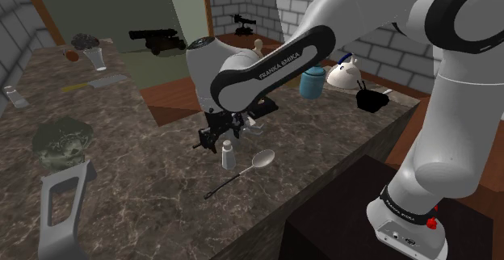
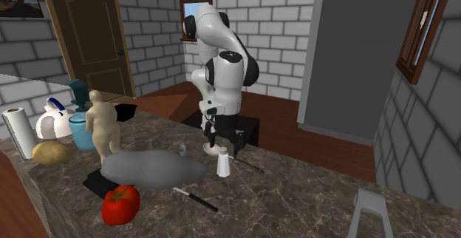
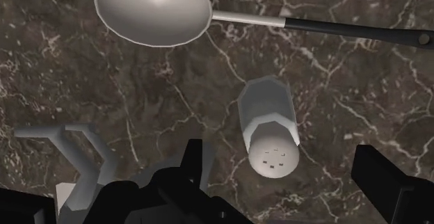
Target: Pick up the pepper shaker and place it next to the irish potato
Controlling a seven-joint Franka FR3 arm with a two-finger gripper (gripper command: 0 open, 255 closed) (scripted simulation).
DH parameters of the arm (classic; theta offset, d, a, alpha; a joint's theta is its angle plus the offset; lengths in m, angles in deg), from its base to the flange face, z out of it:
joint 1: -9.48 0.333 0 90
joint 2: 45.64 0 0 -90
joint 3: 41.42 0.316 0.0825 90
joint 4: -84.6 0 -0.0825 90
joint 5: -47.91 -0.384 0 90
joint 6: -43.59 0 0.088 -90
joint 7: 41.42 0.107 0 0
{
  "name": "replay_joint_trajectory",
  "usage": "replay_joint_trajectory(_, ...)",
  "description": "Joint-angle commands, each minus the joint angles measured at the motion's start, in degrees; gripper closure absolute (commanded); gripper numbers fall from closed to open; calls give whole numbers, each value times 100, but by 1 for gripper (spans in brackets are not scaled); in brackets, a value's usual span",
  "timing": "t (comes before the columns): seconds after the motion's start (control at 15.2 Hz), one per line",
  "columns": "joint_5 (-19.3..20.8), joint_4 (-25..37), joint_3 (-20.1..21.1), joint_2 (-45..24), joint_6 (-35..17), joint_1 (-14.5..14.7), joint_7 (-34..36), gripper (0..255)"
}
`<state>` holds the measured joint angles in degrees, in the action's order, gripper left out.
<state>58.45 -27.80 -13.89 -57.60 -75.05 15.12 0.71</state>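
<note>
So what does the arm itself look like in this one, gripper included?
White rounded arm with black joint bands; one band reads FRANKA EMIKA in white letters. The gripper is all black, with two blocky fingers.

**Pepper shaker** (image 2: 223, 162): a small, pale grey-white cylinder with a rounded cap, which is standing upright and free on the dark, white-veined table (image 2: 310, 199), close to one long edge. In the wrist view the shaker (image 3: 271, 129) is showing a cluster of small holes in its cap.

**Irish potato** (image 2: 50, 152): a tan, oval tuber that is lying on its side on the same table, towards the second exterior view's left, well apart from the shaker
</note>
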Motion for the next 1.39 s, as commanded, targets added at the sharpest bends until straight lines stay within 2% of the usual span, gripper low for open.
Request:
replay_joint_trajectory(0.0, 34, -94, -11, -42, -132, 1, 27, 0)
replay_joint_trajectory(0.46, 34, -94, -11, -42, -131, 1, 27, 0)
replay_joint_trajectory(0.53, 34, -94, -11, -42, -131, 1, 27, 255)
replay_joint_trajectory(1.12, 34, -94, -11, -42, -132, 1, 27, 255)
replay_joint_trajectory(1.32, -42, 12, 8, 70, 68, -14, -34, 255)
